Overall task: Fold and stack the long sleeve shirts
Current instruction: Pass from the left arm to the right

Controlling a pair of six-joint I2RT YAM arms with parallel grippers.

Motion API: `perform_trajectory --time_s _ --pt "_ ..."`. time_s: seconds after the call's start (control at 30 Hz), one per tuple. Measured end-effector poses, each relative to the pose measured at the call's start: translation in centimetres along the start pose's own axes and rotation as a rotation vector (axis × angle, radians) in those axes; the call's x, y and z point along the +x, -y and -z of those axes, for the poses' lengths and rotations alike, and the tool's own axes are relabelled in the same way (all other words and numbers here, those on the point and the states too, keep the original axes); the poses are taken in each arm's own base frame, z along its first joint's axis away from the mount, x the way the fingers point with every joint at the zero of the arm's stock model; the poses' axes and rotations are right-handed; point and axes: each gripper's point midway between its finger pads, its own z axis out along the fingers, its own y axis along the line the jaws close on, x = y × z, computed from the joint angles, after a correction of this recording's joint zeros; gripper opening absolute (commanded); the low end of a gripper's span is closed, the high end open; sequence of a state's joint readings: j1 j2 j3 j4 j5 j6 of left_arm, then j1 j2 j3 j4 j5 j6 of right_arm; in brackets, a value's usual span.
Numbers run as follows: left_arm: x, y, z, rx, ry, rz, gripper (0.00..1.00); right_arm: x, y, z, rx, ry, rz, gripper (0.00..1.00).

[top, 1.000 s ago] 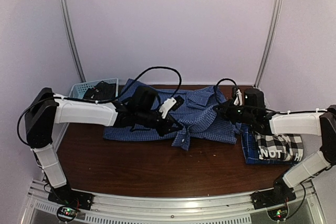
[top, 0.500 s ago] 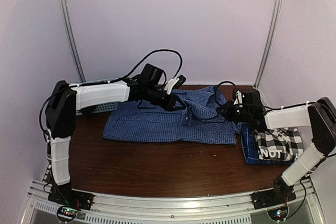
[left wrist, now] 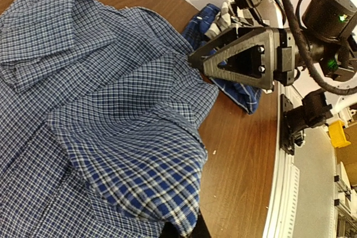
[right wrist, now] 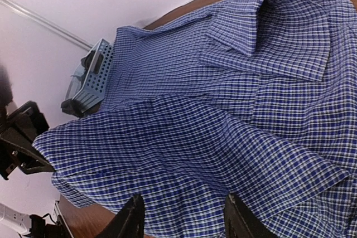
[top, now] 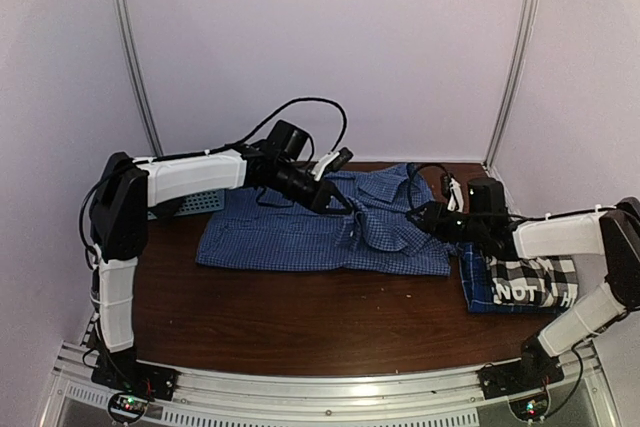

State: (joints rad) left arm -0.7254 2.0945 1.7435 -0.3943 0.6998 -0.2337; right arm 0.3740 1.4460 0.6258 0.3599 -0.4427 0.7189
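Three shirts on the table (top: 300,332) rn. Blue shirt (top: 285,239) is spread across the middle/back of it, collar toward the back, w/ one flap lifted up over its middle. L gripper (top: 338,205) reaches in over it from the left, jaws clenched on a corner of that flap. L wrist cam shows the cloth pulled to a point right at its tips, and the R wrist cam has a loose fold of check fabric down by its fingers. R gripper (right wrist: 187,221) is low over the shirt's right end, jaws apart, nothing pinched btw them, just cloth lying underneath. Whether the tips touch the fabric or sit just above it, can't tell. Other two are stacked at the table's right edge, just beside the blue shirt's end: plaid shirt (top: 530,282) (black/white, white lettering) folded on top, dark blue shirt (top: 472,285) under it w/ its edge sticking out on the left. Basket (right wrist: 92,76) sits at the back left corner, partly hidden behind the L arm.
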Motion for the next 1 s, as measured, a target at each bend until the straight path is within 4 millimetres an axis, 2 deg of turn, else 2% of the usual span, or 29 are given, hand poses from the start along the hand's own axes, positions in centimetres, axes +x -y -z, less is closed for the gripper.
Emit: perform_trajectory --time_s 0.17,0.23,0.4,0.57,0.67,0.77,1.0 --pt "1.1 1.5 0.1 0.103 -0.036 0.02 0.0 1.1 -3.9 1.1 -0.11 -0.031 0.155 0.7" --pt "1.7 1.8 0.1 0.13 -0.054 0.025 0.0 1.5 -5.1 1.3 -0.141 -0.044 0.206 0.73" --pt "3.5 2.1 0.1 0.17 -0.102 0.044 0.0 2.8 -7.5 0.9 -0.189 -0.097 0.344 0.78" --pt "4.7 2.6 0.2 0.216 -0.129 0.059 0.0 4.7 -9.6 -0.3 -0.231 -0.166 0.469 0.79" --pt "4.9 2.9 0.3 0.241 -0.131 0.06 0.0 6.2 -9.7 -1.0 -0.238 -0.21 0.525 0.79" --pt "5.0 3.1 0.5 0.267 -0.132 0.064 0.0 7.9 -9.1 -1.6 -0.233 -0.26 0.564 0.78" --pt "5.9 3.3 0.5 0.301 -0.144 0.082 0.0 9.9 -7.0 -3.4 -0.192 -0.339 0.625 0.58"
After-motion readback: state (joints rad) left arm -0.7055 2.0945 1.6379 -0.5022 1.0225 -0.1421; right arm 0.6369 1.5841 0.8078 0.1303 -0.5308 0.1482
